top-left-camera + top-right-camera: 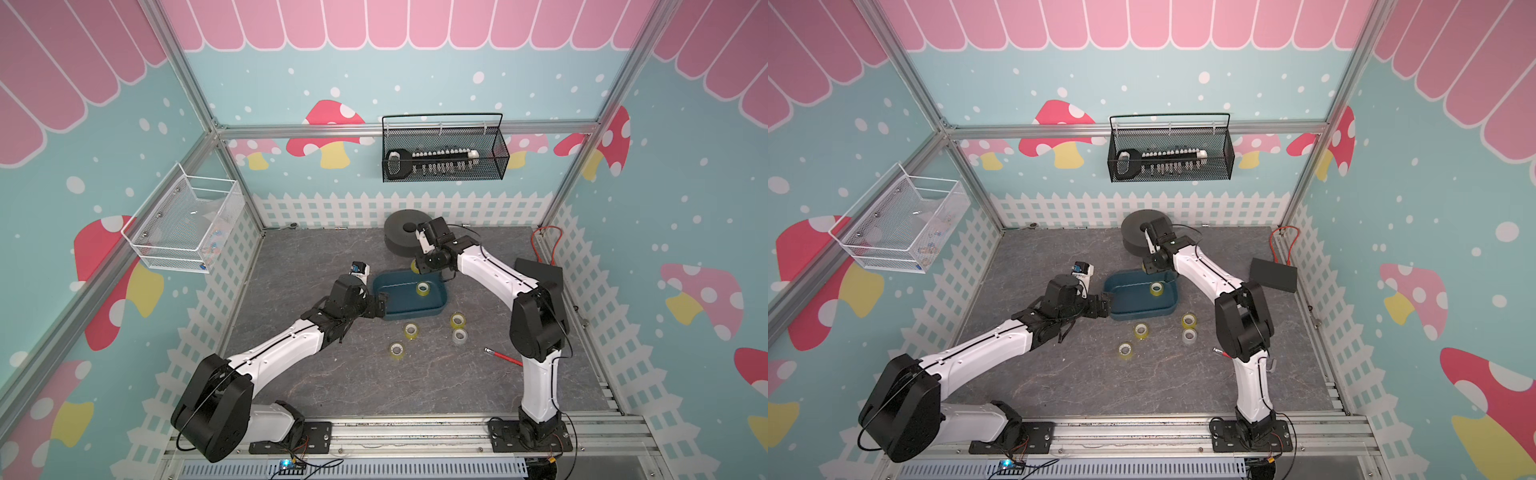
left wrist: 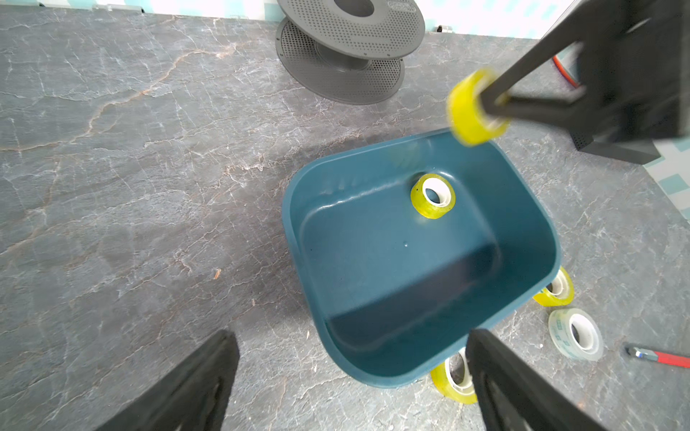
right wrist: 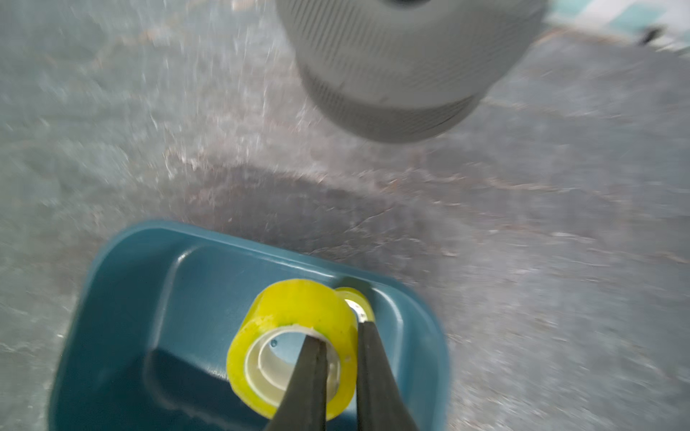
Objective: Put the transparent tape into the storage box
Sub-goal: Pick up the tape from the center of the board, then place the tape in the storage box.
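The left gripper [image 1: 379,306] hangs wide open and empty beside the storage box [image 1: 399,299], at its left end, probably to steady it. One yellowish tape roll [image 1: 423,287] lies inside. The right gripper [image 3: 338,332] is clamped on a second roll [image 3: 295,302], one finger through its core, above the far rim for release. Four loose rolls [image 1: 410,330] wait on the table [image 1: 332,374].

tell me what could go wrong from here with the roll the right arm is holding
The tape roll hangs near the far rim of the box. If it is released here, it may strike the rim and bounce out. One finger of the right pincer sits through the roll's core, so the roll might snag on it when the pincer opens.
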